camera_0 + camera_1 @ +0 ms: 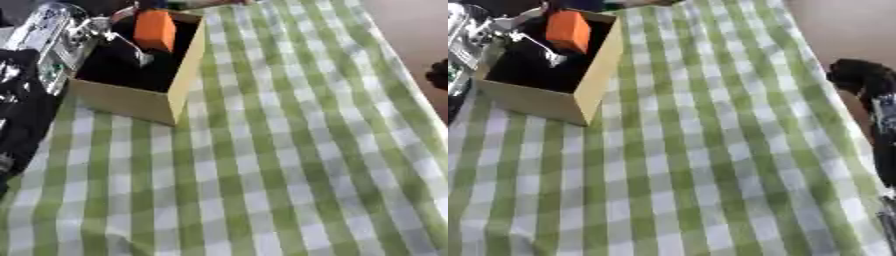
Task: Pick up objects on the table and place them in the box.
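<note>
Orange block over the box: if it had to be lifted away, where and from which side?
Grip the orange block across its two broad side faces, coming straight down from above. It hangs tilted in the left hand over the box, and the cardboard walls don't block a sideways approach. The left hand already reaches there.

Nothing readable here tbh, no text, labels or numbers on the box [140,102] up at 11 o'clock.

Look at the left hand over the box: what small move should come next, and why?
Probably open the left hand and let go: the orange block it appears to hold already sits over the dark inside of the box. The right hand waits at the table's right edge.
</note>
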You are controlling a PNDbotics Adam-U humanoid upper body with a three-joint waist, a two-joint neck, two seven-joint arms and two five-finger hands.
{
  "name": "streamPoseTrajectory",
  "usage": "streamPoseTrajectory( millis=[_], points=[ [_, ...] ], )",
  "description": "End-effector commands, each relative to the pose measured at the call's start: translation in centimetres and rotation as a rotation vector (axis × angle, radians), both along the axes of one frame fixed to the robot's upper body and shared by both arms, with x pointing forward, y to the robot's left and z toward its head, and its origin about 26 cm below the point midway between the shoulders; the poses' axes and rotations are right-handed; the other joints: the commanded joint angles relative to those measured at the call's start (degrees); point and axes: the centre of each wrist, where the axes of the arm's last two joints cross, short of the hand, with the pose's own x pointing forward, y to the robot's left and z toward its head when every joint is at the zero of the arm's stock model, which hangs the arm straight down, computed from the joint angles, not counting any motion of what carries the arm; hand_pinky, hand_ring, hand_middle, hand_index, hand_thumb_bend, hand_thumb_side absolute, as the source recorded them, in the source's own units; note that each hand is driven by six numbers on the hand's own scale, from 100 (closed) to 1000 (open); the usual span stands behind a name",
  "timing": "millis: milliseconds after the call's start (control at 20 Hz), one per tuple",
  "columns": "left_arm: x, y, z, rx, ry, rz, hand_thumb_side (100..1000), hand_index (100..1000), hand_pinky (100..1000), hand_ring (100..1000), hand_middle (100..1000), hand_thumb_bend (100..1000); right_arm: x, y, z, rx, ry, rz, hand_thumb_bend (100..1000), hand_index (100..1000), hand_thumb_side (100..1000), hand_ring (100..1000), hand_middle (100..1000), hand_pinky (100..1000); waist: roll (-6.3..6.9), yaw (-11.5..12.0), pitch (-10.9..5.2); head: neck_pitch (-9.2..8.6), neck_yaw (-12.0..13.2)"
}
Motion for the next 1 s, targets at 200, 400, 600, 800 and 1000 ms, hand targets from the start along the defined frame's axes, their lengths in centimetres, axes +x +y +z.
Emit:
streamPoseTrajectory(
  millis=[200, 400, 600, 800, 1000],
  points=[
    [0.2, 0.5, 0.5, 0.047, -0.009, 0.04, 428, 780, 729, 737, 706, 535, -0.3, -0.2, 0.9, -0.023, -0.031, -0.004, 100, 799, 1000, 775, 734, 840, -0.26, 0.0, -1.24, -0.22, 0.1],
    [0.1, 0.6, 0.8, 0.059, 0.0, 0.034, 466, 857, 805, 832, 796, 729, -0.3, -0.2, 0.9, -0.021, -0.028, -0.006, 100, 799, 1000, 775, 734, 840, -0.28, 0.0, -1.51, 0.06, 0.2],
    [-0.1, 0.9, 1.1, 0.064, 0.0, 0.047, 527, 872, 819, 851, 812, 863, -0.3, -0.2, 0.8, -0.019, -0.025, -0.007, 100, 799, 1000, 776, 735, 840, -0.2, 0.1, -1.88, 0.32, 0.0],
    [-0.4, 0.9, 1.6, 0.04, -0.024, 0.04, 558, 854, 801, 832, 795, 826, -0.3, -0.2, 0.8, -0.017, -0.021, -0.008, 100, 799, 1000, 776, 735, 841, -0.11, 0.2, -2.38, 0.56, 0.0],
    [-1.0, 0.8, 2.8, -0.001, -0.086, 0.023, 570, 821, 764, 797, 762, 726, -0.4, -0.3, 0.7, -0.015, -0.02, -0.008, 100, 799, 1000, 776, 735, 841, -0.11, 0.4, -3.19, 1.02, -0.1]
  ],
)
